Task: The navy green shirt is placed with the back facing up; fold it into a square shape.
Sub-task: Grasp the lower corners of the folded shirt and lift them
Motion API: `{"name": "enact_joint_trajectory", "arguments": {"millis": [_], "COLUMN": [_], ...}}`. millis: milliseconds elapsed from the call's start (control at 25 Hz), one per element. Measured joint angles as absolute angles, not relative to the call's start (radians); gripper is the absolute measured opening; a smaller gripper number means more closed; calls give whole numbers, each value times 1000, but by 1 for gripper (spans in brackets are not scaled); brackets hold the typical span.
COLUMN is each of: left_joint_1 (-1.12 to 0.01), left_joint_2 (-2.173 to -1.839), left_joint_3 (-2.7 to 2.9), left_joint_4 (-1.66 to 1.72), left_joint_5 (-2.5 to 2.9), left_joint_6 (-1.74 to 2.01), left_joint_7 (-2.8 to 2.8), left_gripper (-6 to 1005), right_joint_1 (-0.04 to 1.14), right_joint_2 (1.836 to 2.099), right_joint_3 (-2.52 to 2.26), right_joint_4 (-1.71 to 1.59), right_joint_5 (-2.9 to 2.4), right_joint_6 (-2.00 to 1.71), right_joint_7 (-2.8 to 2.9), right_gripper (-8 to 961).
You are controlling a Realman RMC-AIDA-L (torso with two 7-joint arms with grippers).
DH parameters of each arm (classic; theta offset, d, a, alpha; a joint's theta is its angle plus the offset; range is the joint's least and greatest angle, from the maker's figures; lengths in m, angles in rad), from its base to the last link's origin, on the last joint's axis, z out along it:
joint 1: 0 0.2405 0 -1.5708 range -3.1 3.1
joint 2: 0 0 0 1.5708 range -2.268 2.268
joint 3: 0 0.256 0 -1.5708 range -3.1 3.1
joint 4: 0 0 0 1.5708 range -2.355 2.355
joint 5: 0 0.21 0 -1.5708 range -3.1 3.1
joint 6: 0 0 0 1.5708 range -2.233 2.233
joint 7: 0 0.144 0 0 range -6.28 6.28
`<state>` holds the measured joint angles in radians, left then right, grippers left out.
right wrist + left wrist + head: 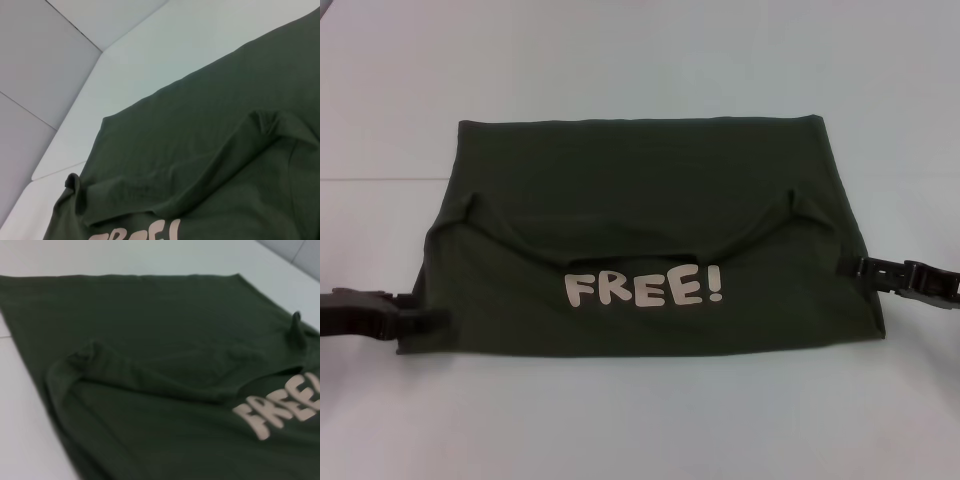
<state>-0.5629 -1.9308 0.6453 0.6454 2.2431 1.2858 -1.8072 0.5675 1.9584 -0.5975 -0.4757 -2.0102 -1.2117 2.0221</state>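
- Shirt [640,210] lies flat mid-table [640,60], dark olive, partly folded into a wide block shape.
- Near part of shirt is a folded-over flap, front side up, off-white "FREE!" lettering [645,288] showing, just above the shirt's near edge.
- Left gripper [425,320] sits low at the shirt's near-left corner, fingertips touching the cloth edge; cannot tell whether the fingers are pinching cloth or merely lying against it.
- Right gripper [850,268] is at the shirt's right edge, a bit farther back than the left one, tips at the cloth; grip state likewise cannot tell.
- Flap's far edge sags in the middle, with two small raised peaks of cloth, one at the left [470,200], one at the right [792,197].
- Left wrist view: shirt [150,340] close up, fold ridge running across, lettering [280,410] partly in frame, one cloth peak [296,322] standing up.
- Right wrist view: shirt [210,150], fold ridge, bare table [175,40] beyond.
- Beyond the flap, plain single-coloured cloth runs to a straight far edge, parallel to the table's far edge.
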Motion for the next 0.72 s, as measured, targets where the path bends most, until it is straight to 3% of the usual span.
{"name": "enact_joint_trajectory", "arguments": {"millis": [720], "left_joint_1": [-558], "left_joint_2": [-1972], "left_joint_3": [640], "left_joint_4": [615], "left_joint_5": [2330], "left_joint_6": [1135], "left_joint_7": [-1827], "left_gripper": [681], "right_joint_1": [566], "right_joint_2": [1967], "right_joint_3": [-605], "right_joint_4": [-475], "right_joint_5": [-2011], "right_joint_6": [-1199], "right_joint_7": [2013], "right_gripper": [924]}}
